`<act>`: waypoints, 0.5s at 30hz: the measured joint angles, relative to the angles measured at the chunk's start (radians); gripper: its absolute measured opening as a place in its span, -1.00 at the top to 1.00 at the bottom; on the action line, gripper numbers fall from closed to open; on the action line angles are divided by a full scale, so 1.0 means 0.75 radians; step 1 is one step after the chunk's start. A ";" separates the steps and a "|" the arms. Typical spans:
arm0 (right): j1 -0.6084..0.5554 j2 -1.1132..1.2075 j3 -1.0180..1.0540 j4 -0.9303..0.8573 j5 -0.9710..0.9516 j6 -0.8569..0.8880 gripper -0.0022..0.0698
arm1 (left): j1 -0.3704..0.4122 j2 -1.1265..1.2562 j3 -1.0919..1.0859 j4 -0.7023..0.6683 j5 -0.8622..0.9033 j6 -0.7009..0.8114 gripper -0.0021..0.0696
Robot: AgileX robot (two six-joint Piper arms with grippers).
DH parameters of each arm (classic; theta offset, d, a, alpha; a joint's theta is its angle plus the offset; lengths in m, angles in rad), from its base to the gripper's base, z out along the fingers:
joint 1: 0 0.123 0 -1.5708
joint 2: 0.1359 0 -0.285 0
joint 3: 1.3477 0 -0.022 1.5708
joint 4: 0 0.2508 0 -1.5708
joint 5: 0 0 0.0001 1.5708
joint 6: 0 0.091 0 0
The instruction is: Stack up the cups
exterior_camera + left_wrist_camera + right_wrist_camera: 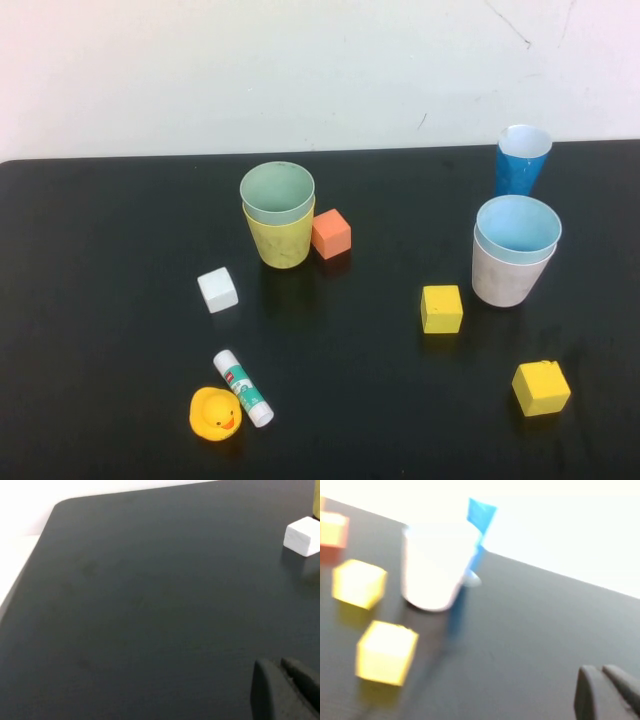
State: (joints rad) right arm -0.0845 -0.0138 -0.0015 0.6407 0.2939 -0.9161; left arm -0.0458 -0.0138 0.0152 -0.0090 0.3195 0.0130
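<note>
Two stacks of cups stand on the black table (pixel 120 250). Left of centre, a pale green cup (pixel 277 190) is nested in a yellow cup (pixel 283 243). At the right, a light blue cup (pixel 517 225) is nested in a pale pink cup (pixel 508 280); the pink cup (pixel 437 565) looks washed-out white in the right wrist view. Neither arm appears in the high view. My left gripper (pixel 277 664) is shut and empty over bare table near the left edge. My right gripper (pixel 597 670) is shut and empty, some way from the pink stack.
A narrower dark blue cup (pixel 522 160) stands at the back right. An orange cube (pixel 331 233) touches the yellow cup. A white cube (pixel 218 290), two yellow cubes (pixel 441 308) (pixel 541 387), a glue stick (pixel 243 387) and a rubber duck (pixel 214 413) lie nearer the front.
</note>
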 joint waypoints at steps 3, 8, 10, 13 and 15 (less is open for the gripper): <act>0.000 0.000 0.034 -0.357 -0.046 0.400 0.94 | 0.000 0.000 0.000 0.000 0.000 0.000 0.94; 0.000 0.000 0.040 -0.719 -0.059 0.761 0.94 | 0.000 0.000 0.000 0.000 0.000 0.000 0.94; 0.000 0.000 0.040 -0.805 -0.059 0.803 0.94 | 0.000 0.000 0.000 0.000 0.000 0.000 0.94; 0.000 0.000 0.040 -0.893 -0.047 0.861 0.94 | 0.000 0.000 0.000 0.000 0.000 0.000 0.94; 0.000 0.000 0.040 -0.923 -0.024 0.885 0.94 | 0.000 0.000 0.000 0.000 0.000 0.000 0.94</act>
State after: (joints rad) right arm -0.0845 -0.0138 0.0282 -0.0512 0.2759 -0.2526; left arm -0.0458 -0.0138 0.0152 -0.0090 0.3195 0.0130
